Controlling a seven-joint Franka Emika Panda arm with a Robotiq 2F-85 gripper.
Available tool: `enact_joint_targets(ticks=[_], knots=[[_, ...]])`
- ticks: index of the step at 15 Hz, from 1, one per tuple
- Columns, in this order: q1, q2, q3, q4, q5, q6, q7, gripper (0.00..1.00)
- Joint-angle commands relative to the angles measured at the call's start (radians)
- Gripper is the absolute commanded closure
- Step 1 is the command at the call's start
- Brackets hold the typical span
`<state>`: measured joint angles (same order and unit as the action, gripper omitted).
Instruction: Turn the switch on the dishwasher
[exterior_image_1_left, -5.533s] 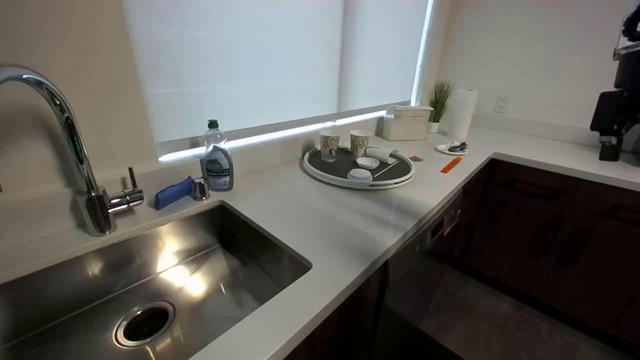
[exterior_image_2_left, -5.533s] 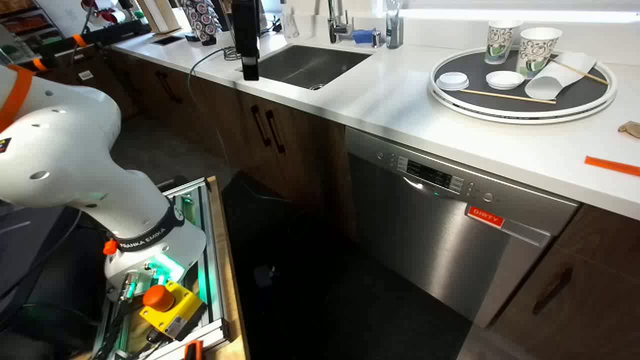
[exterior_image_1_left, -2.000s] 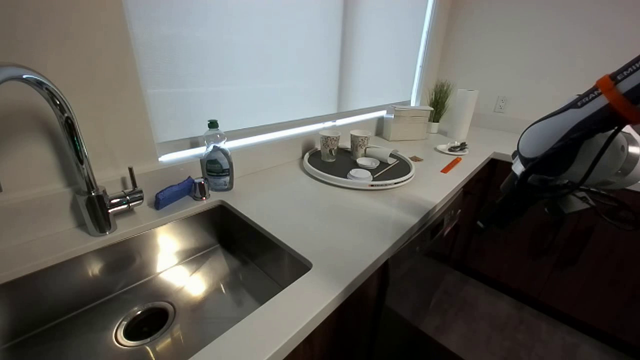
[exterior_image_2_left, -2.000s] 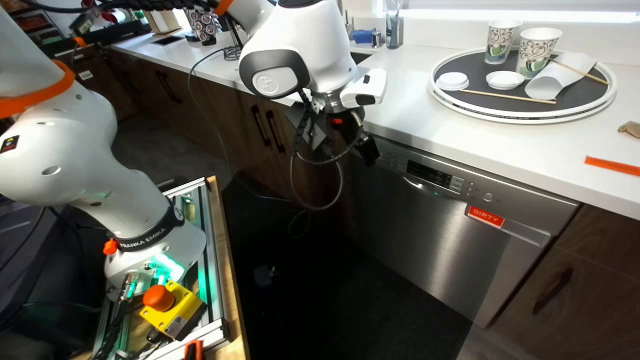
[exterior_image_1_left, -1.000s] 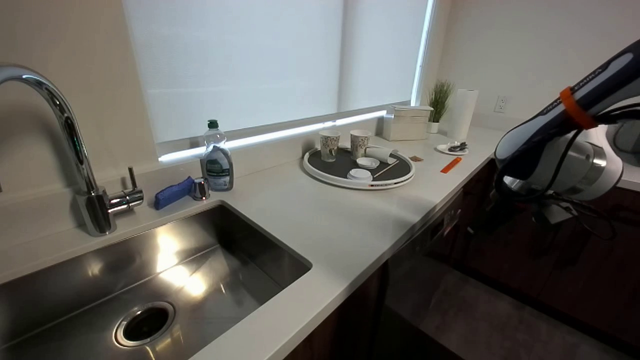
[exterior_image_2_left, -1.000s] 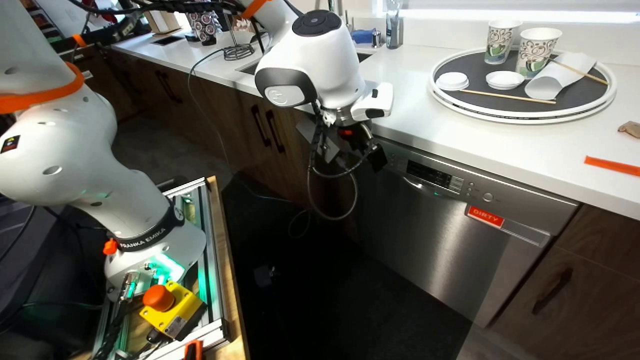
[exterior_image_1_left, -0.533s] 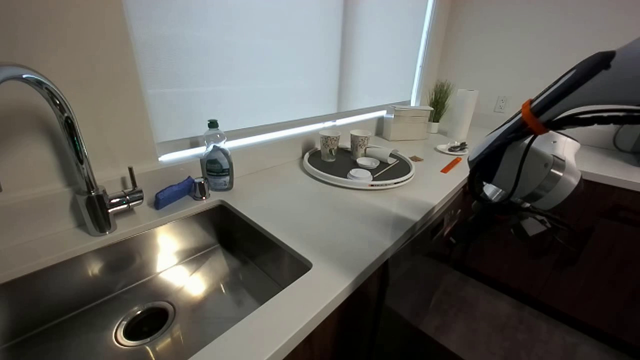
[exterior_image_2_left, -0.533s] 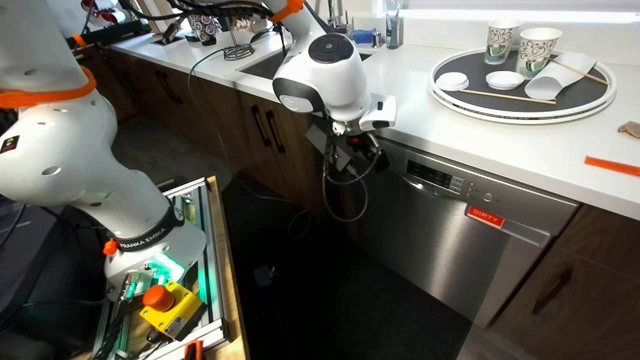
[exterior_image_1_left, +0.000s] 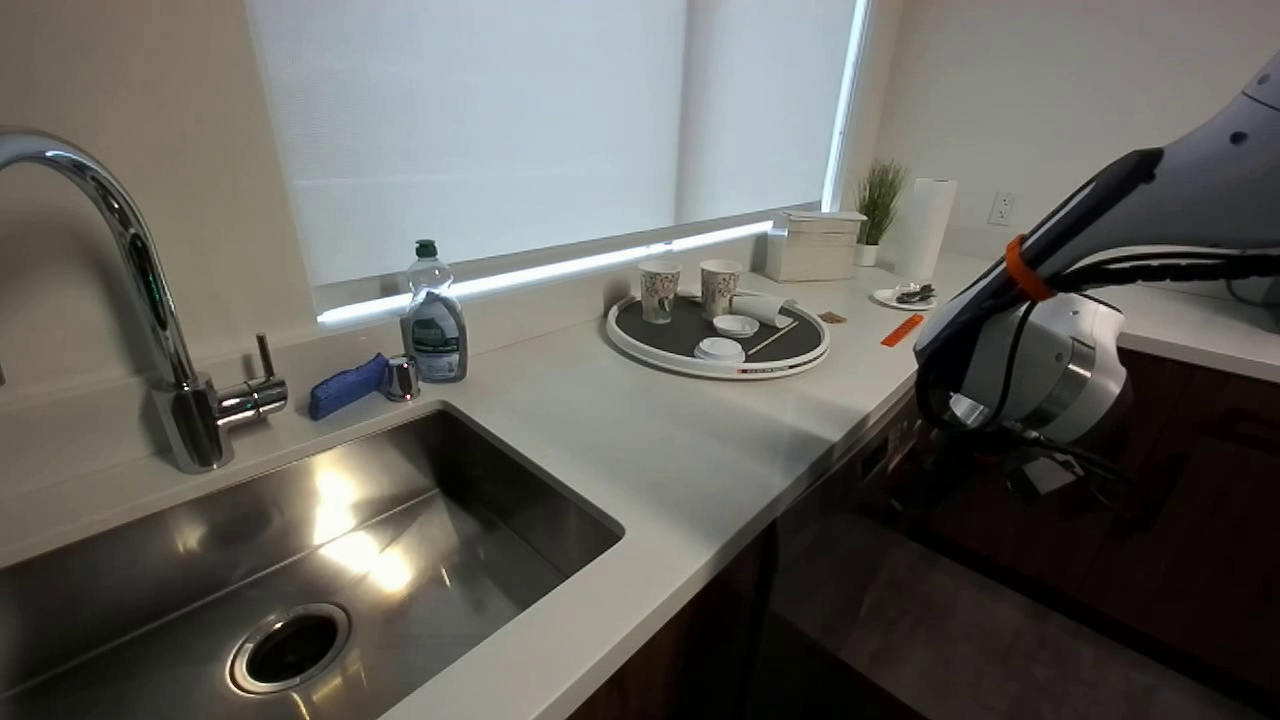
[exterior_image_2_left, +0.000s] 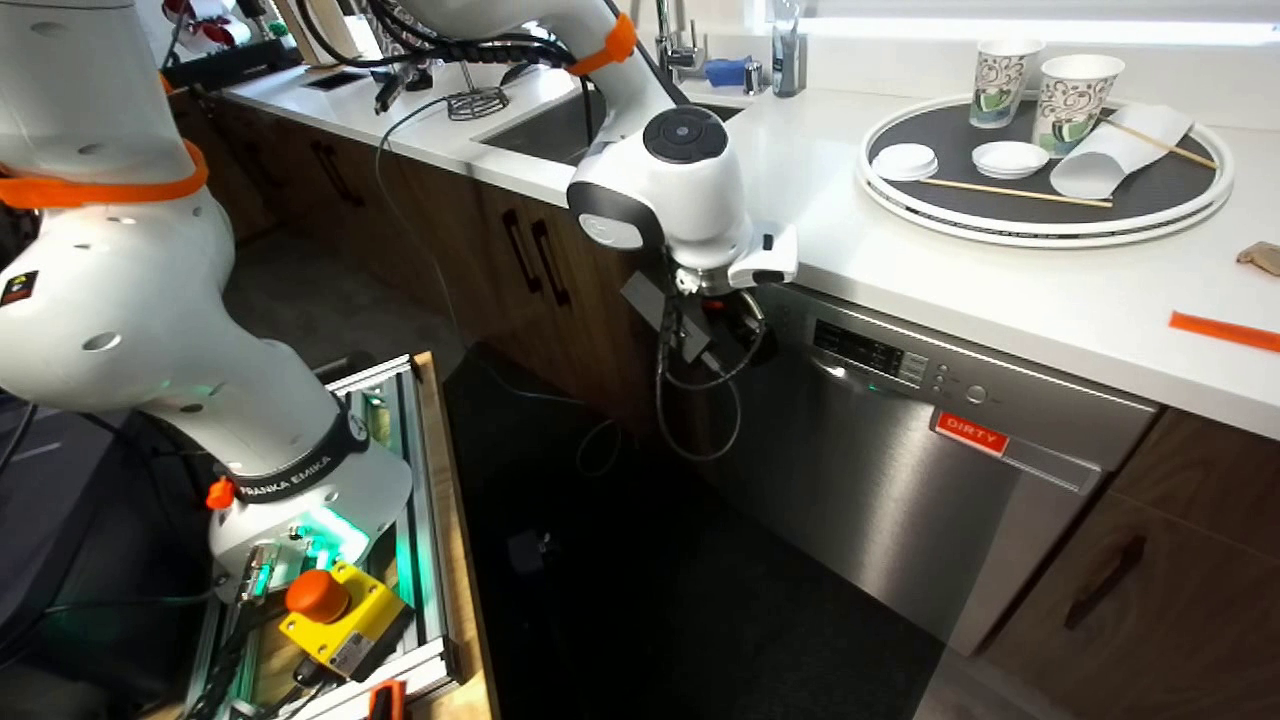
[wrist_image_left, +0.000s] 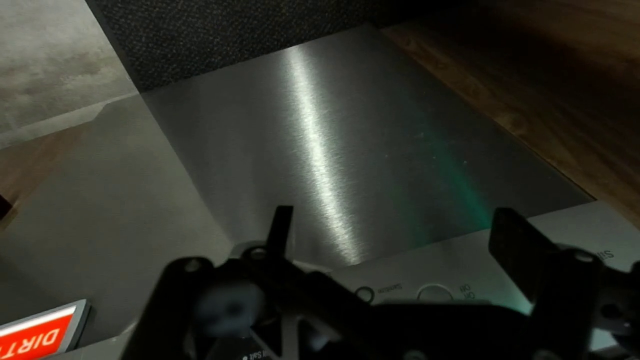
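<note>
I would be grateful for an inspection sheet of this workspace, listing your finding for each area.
Surface: white countertop running above the dishwasher.
Job's things: the dishwasher's door looks shut; a round On/Off button shows in the wrist view, its state unclear.
Clutter: round tray bearing two patterned paper cups, two white lids and wooden stir sticks; orange strip apart from it.
End effector: open, nothing seen held; contact with the dishwasher cannot be told.
Cables: black cables along the arm; looped cable hanging below it.
Surroundings: stainless-steel sink, chrome faucet, dish soap bottle, red DIRTY sign on the dishwasher, orange emergency stop button.
</note>
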<state>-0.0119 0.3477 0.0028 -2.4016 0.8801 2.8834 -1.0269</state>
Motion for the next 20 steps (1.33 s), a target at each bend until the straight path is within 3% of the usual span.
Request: enact_joint_targets(ticks=[1, 12, 14, 20], knots=[[0.0, 0.0, 0.0, 0.001, 0.0, 0.0, 0.0, 0.0], [0.0, 0.086, -0.003, 0.124, -0.057, 0.004, -0.056, 0.0], [0.0, 0.094, -0.002, 0.133, -0.062, 0.003, -0.059, 0.27], [-0.003, 0.116, 0.011, 0.15, -0.057, 0.011, -0.084, 0.74]])
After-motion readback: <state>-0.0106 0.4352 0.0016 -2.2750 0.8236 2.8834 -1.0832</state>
